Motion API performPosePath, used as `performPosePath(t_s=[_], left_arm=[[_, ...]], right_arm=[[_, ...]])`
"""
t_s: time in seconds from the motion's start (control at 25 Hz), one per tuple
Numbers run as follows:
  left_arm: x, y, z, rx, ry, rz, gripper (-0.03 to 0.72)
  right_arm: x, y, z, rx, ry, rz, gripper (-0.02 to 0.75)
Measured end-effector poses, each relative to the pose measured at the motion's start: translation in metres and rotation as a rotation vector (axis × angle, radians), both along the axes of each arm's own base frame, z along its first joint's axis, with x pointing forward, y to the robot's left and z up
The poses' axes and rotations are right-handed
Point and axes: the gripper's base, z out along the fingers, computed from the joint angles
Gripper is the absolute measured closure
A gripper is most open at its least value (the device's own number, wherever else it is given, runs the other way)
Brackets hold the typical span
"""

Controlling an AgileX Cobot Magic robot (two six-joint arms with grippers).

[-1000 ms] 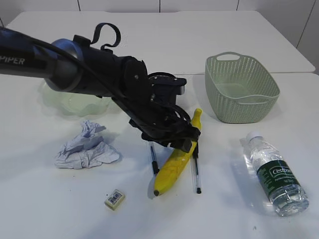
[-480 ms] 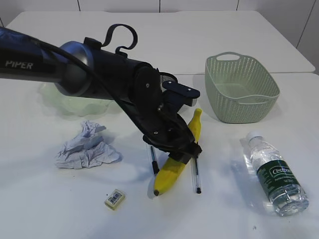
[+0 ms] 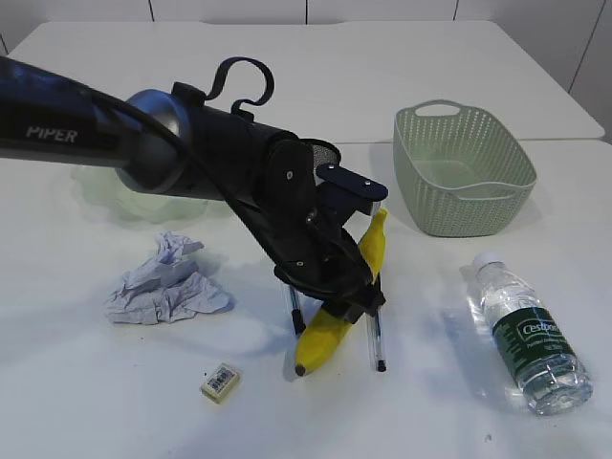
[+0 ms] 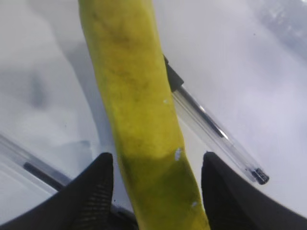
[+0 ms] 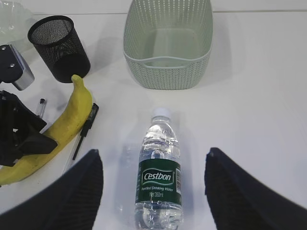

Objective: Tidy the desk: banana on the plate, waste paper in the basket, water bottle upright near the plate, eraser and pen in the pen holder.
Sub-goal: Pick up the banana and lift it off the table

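Yellow curved banana [image 3: 335,316] lies centre-frame on the white counter [image 3: 115,402]; the left end effector [image 4: 156,191] has dropped lower, fingers spread astride it, ready to grip. The right end effector [image 5: 153,191] is spread, idle.

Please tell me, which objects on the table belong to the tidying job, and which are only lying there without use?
Belong to the job: banana, plate, waste paper, basket, water bottle, eraser, two pens, pen holder.

Only lying about: nothing that these views show.
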Motion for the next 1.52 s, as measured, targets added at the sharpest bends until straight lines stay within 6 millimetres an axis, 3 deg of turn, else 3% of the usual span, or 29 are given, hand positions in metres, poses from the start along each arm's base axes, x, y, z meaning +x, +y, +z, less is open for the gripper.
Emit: performPosePath(t_s=[0.52,0.8,1.0,1.52], left_arm=[[0.000,0.000,-0.013,0.022,0.020,-0.001,0.279],[0.000,0.000,-0.013,0.024,0.023,-0.002,0.362],[0.000,0.000,-0.013,0.024,0.023,-0.002,0.375],[0.013,-0.014,0.023,-0.006,0.008,-0.009,0.377]], right_arm=[[0.000,0.002,0.000,-0.052,-0.005,0.034,0.242],[0.000,0.002,0.000,-0.057,-0.006,0.034,0.242],[0.000,0.002,0.000,-0.057,-0.006,0.034,0.242],[0.000,0.001,0.000,-0.066,-0.007,0.033,0.242]])
